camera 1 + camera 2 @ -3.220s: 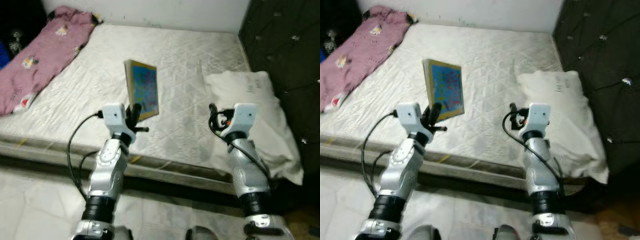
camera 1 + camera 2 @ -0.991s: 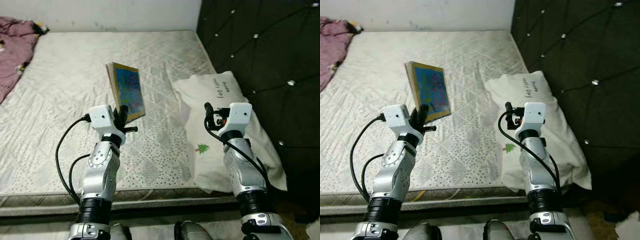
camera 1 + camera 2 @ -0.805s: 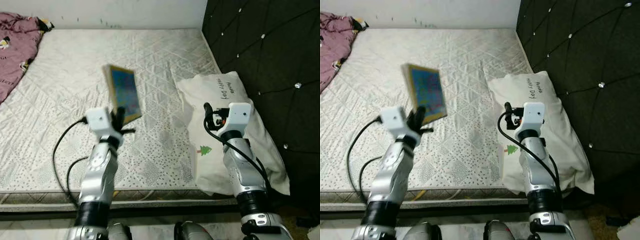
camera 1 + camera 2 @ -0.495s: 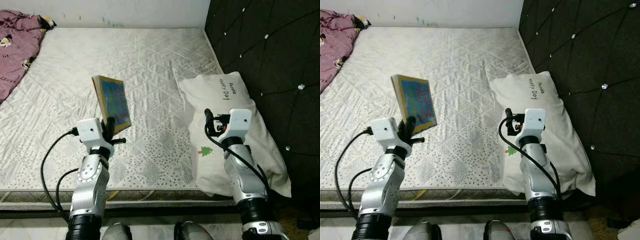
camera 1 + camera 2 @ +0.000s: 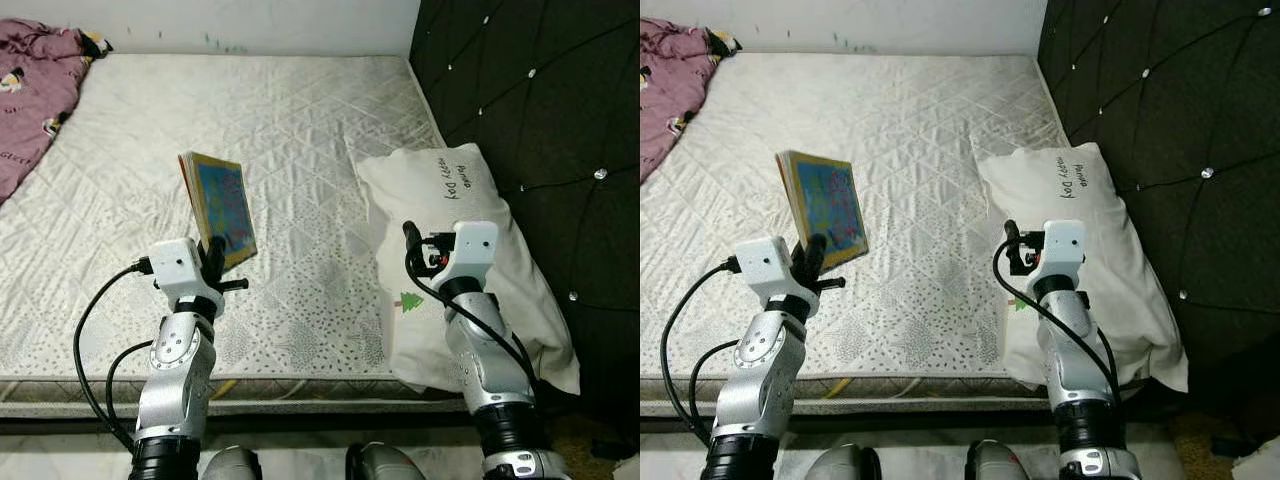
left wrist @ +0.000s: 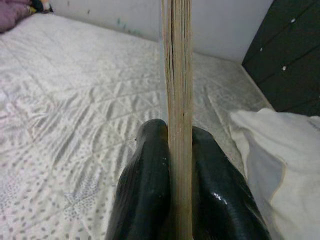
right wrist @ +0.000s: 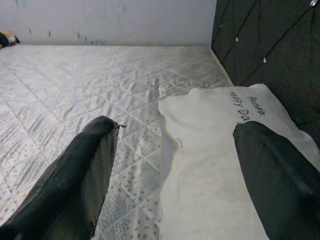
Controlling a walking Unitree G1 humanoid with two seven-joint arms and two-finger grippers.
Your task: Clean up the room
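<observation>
One book (image 5: 220,208), one pillow (image 5: 462,260), one pink blanket (image 5: 35,95), one bed (image 5: 290,130), two pincers. Book is upright in the air, clamped in the left pincer (image 6: 179,150), held above the mattress near the bed's front edge; blue cover faces 3 o'clock toward the pillow. In the left wrist view the page block (image 6: 178,100) runs straight up between the two black fingers (image 6: 150,180), which press it from both sides.

Right pincer (image 7: 175,165) is released, fingers (image 7: 82,170) spread wide, hovering over the pillow's front end at about 4 o'clock from the book. It grips nothing. Pillow is white with handwriting near its far end and a small green tree mark (image 5: 410,300) near its front; it lies along the bed's right edge against the dark tufted headboard (image 5: 540,110), its front end hanging over the mattress edge.

Blanket is bunched at the far left corner, 10 o'clock from the book, well apart from it. The wall (image 5: 230,25) bounds the bed at 12 o'clock. Mattress from the book out to 12 and 9 o'clock is open quilted surface. Front bed edge (image 5: 290,385) runs beneath the robot's arms. Book and pillow are apart, a strip of mattress between them.
</observation>
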